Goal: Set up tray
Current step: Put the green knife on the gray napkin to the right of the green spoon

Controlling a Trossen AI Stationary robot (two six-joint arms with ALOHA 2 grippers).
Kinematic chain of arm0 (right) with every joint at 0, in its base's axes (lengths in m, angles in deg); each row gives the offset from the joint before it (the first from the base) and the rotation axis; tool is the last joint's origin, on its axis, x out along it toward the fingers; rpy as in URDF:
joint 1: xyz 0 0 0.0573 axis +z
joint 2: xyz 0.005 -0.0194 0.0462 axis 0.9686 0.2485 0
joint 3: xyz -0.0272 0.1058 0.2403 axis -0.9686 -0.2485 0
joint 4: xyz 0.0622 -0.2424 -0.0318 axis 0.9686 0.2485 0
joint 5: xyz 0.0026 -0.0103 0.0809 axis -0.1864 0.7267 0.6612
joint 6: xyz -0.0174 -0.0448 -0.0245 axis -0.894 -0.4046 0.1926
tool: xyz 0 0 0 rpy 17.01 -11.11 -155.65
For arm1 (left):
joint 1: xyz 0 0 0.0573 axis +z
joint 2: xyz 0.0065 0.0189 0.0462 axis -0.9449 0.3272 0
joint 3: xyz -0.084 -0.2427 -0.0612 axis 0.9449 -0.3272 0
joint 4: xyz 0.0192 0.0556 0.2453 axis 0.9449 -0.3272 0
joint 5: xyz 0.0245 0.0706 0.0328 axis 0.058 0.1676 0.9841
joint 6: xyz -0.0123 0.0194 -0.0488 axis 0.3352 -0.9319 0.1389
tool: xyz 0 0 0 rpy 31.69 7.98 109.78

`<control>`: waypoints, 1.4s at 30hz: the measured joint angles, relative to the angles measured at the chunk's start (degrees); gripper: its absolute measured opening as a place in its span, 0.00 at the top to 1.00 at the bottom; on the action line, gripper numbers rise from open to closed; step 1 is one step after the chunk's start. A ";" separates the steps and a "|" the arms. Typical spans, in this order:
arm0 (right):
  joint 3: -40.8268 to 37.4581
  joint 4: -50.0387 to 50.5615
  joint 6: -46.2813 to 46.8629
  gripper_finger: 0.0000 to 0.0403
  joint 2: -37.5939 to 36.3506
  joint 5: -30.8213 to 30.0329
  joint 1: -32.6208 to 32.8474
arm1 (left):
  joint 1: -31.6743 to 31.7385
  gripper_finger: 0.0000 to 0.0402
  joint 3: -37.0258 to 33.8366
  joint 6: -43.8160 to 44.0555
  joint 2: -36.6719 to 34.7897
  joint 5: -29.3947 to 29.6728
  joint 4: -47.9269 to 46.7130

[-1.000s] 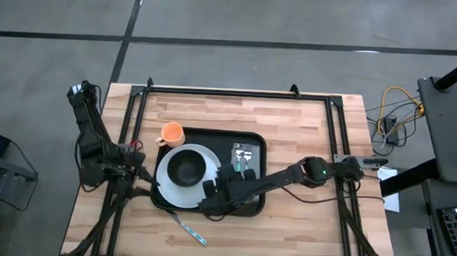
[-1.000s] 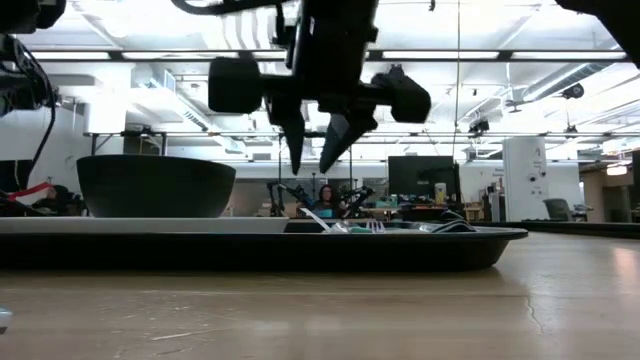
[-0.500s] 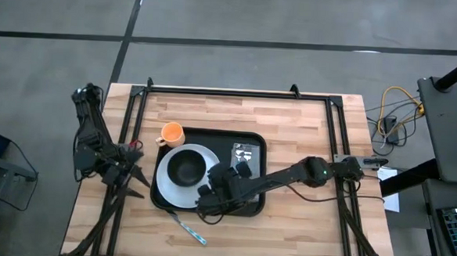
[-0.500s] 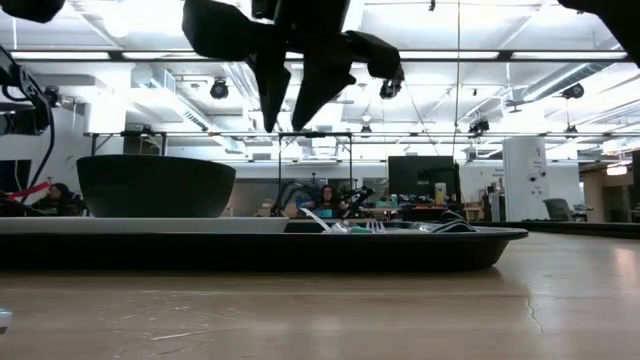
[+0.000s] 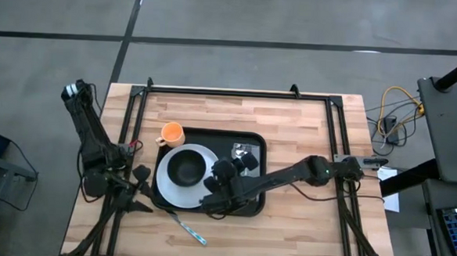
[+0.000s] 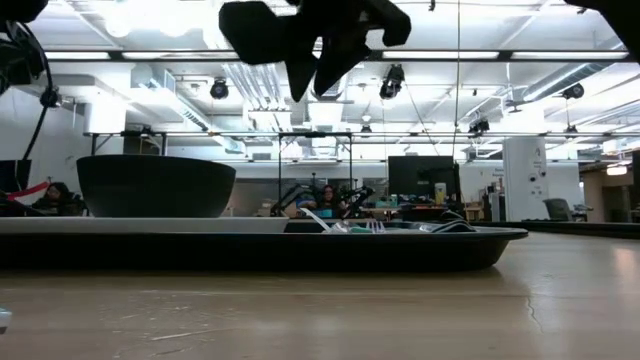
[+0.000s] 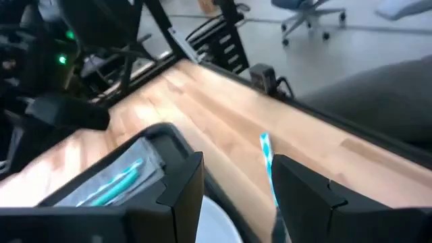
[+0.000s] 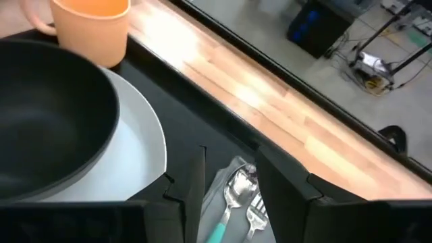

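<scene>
The black tray (image 5: 212,139) lies on the middle of the wooden table. On its left half a white plate (image 5: 162,189) carries a black bowl (image 5: 186,167). A spoon and a fork with teal handles (image 8: 233,196) lie on the tray's right half. My right gripper (image 5: 230,175) hangs open above the tray, between the bowl and the cutlery, touching nothing. In the low view it is high over the tray (image 6: 400,245). My left gripper (image 5: 141,190) stands open off the tray's left side, nothing between its fingers (image 7: 182,189).
An orange cup (image 5: 172,133) stands in the tray's far left corner. A thin teal piece (image 5: 189,229) lies on the bare wood just before the tray's near edge. Black frame rails run along the table's far edge and both sides.
My right gripper has risen higher above the tray and rolled about its own axis, staying over the spot between bowl and cutlery. My left gripper has shifted a little toward the table's near edge beside the tray. Nothing on the tray has moved.
</scene>
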 joint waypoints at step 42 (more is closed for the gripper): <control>-7.43 -27.09 -20.74 0.72 -1.98 19.81 10.03 | 14.99 0.61 -14.29 1.85 -18.21 -21.30 17.17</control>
